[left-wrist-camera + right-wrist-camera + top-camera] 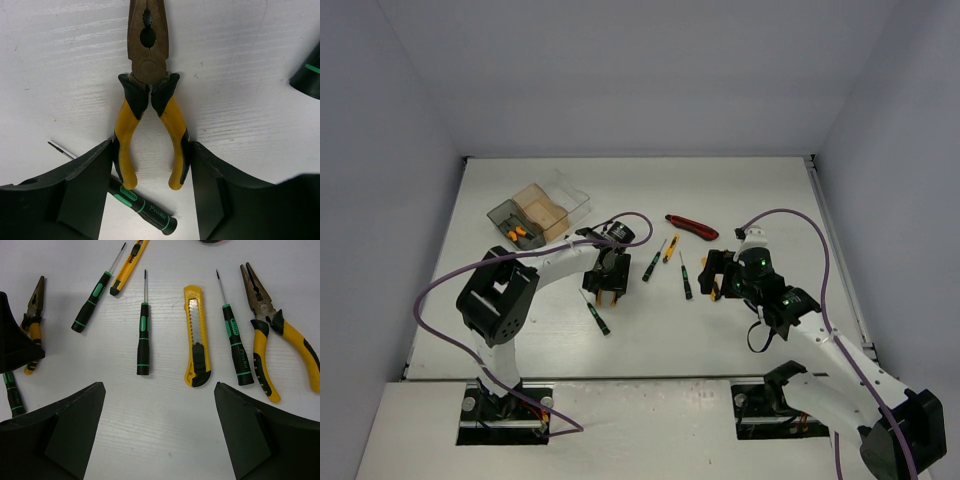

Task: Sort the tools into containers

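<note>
The pliers lie flat on the table, near the left-hand middle and well apart from the containers at the rear left. The nose is brown and tarnished, and the yellow handles with black collars are splayed apart. The left gripper has closed on both handles, one finger pressing on the outside of each. The main hazard is the black-green screwdriver, which lies slantwise at the handle ends with its shaft running under the left finger. The grasp could pinch it or drag it along, sending it to the wrong bin. The second hazard is that squeezing will fold the splayed handles together, so the grip may go slack or twist partway through. The third is that the heavy nose sits far ahead of the grasp point and would likely droop on lifting, and could catch a bin wall. The right gripper is released and empty above the remaining tools, among them a yellow utility knife. The arms are close enough that a careless sweep could scatter these.
</note>
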Tool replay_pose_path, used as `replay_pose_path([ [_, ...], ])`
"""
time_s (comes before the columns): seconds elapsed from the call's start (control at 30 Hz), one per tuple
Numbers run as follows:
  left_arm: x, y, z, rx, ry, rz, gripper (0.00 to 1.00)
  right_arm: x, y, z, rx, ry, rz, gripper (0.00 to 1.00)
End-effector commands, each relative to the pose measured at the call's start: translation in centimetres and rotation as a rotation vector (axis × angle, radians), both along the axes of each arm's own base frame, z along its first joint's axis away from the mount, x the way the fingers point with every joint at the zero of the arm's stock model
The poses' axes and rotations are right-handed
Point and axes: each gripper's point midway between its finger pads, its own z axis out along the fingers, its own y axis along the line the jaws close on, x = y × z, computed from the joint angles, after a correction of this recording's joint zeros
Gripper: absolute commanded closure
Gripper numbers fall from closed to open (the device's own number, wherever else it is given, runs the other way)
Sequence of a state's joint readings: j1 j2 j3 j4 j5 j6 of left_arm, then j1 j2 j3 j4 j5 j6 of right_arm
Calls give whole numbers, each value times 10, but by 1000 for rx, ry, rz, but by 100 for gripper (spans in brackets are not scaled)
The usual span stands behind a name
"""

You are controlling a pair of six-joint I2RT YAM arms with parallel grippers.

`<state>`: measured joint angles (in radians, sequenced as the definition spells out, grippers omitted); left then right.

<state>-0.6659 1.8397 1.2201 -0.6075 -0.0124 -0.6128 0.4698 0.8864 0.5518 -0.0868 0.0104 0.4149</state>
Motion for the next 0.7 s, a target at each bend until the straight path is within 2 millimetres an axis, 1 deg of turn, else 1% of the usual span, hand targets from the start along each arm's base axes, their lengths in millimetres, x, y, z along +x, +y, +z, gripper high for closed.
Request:
replay_pose_path([
  [0.0,10,-4,14,-18,-65,15,100,10,4,13,17,-53,4,11],
  [0.03,12,-4,15,-18,-71,16,100,10,3,13,17,-52,3,11],
  [0.1,17,-6,28,-38,-109,15,100,10,4,13,20,-53,3,11],
  [0.27,28,-7,48,-59,-188,28,100,10,4,14,23,-54,0,11],
  [0.37,31,-6,56,-65,-218,34,100,10,4,14,25,-52,1,11],
  [0.5,35,-5,60,-61,-240,41,100,10,4,13,24,-50,0,11],
  [0.67,35,-6,55,-53,-230,40,100,10,4,13,24,-50,0,11],
])
